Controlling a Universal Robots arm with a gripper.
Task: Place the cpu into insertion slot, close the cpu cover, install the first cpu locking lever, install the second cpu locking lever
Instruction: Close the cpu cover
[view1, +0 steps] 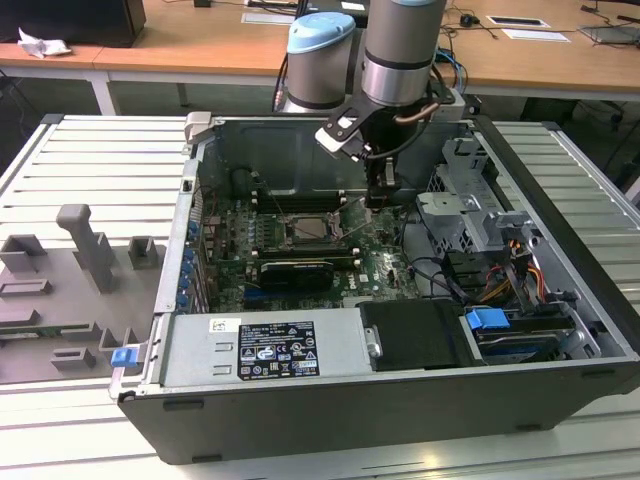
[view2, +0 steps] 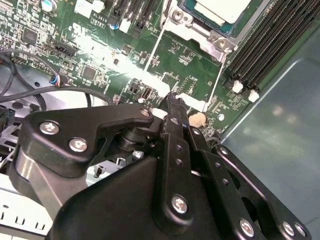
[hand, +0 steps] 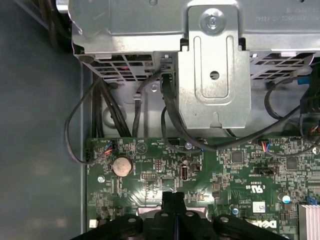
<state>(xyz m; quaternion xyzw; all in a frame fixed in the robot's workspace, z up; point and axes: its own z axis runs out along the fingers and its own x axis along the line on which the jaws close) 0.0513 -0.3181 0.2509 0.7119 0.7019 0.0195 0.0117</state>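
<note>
- gripper (hand: 173, 202): jaws pressed together, nothing between them. Its tip is low over the motherboard (view2: 185, 60), near the insertion slot (view1: 308, 228), on the exterior view's right of it.
- cpu (view2: 220, 9): seated in the insertion slot, pale metal top up.
- cpu cover (view2: 197, 30): silvery frame, apparently swung up off the cpu, though partly cut off.
- coin cell battery (hand: 121, 166): near the gripper tip, apart from the slot.

This looks like a robotics lab to me. An opened desktop computer case (view1: 330, 435) lies on my ribbed metal table (view1: 90, 160), my end effector (view1: 378, 200) hanging inside it over the green circuit board (view1: 385, 262). Grey fixture blocks (view1: 85, 245) sit at the exterior view's left, and wooden desks (view1: 200, 40) with papers (view1: 268, 15) stand behind my arm (view1: 400, 50).
</note>
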